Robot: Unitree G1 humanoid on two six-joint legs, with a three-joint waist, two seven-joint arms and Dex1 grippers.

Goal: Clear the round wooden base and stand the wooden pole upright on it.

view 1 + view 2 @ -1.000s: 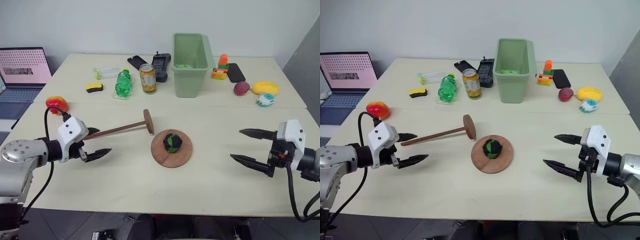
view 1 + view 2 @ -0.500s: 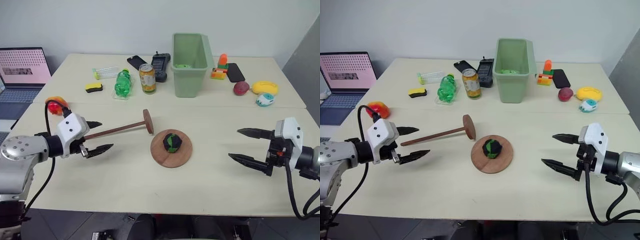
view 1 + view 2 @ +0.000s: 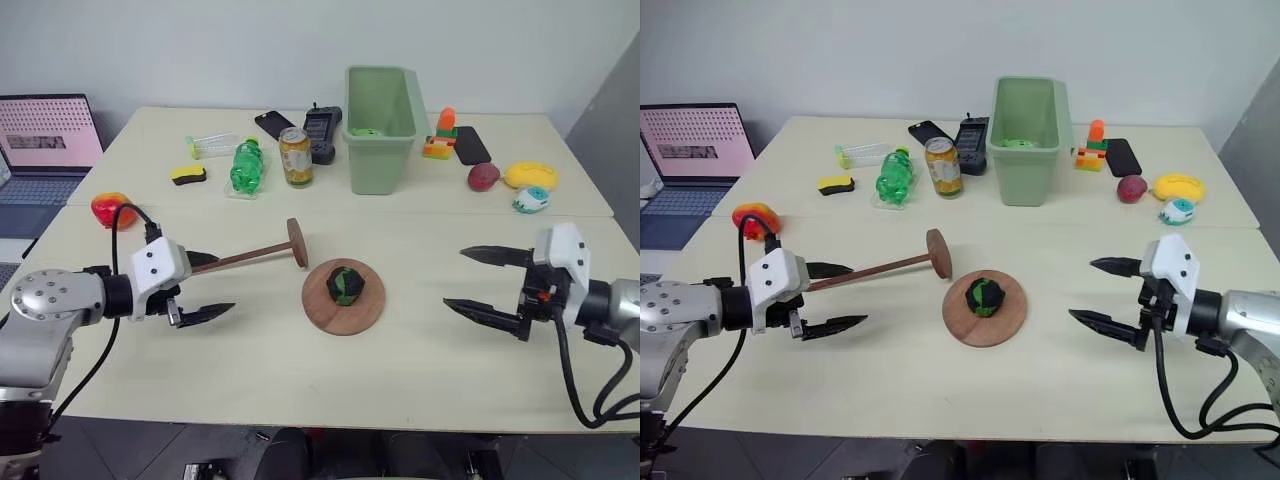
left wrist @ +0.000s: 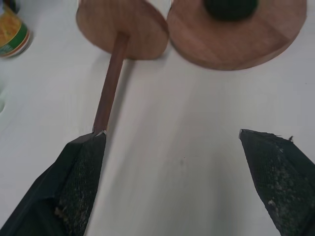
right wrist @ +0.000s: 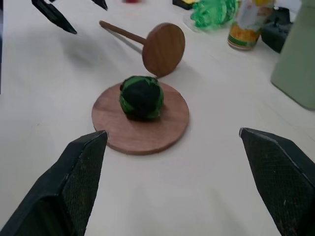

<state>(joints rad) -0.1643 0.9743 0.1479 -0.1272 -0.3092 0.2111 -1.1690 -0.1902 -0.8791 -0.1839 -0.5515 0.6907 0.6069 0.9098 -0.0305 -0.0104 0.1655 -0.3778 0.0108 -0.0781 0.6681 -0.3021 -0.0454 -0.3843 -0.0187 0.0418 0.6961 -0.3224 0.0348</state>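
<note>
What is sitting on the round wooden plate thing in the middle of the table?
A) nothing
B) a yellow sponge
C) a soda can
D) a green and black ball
D: a green and black ball rests on the round wooden base, while the pole lies on the table beside it.

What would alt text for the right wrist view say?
A dark green ball sits on the round wooden base, framed by the open right gripper's two black fingers. Behind it, the wooden pole lies on the table.
</note>
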